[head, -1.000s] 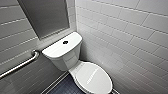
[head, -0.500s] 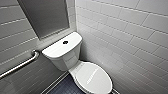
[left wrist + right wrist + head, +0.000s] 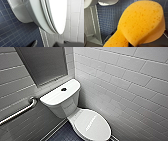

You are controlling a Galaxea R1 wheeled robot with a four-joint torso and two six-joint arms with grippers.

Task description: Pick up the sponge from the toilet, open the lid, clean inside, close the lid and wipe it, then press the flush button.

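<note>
The toilet stands in a corner of white-tiled walls, its boxy tank against the wall under a grey frosted panel. The lid lies flat and closed over the bowl, so what the bowl holds cannot be seen. The tank is closed by its flat top, with the flush button dark and round in the middle of it. A metal grab bar runs along the wall beside the tank. The floor by the bowl is dark blue small tile.

In the left wrist view the bowl shows from the side, low down, with the closed lid sitting on its rim above the blue floor tiles and near the white wall. Dark parts of the left end effector sit at the edge of this view; it is released, and nothing is seen in it.

The right end effector is clenched on the sponge. The orange pad looms large in the right wrist view, with dark finger parts on either side of it near its narrowed waist and one rounded end standing out in front. The sponge is off the toilet, held above the blue floor tiles, with the underside of the bowl beyond it.
</note>
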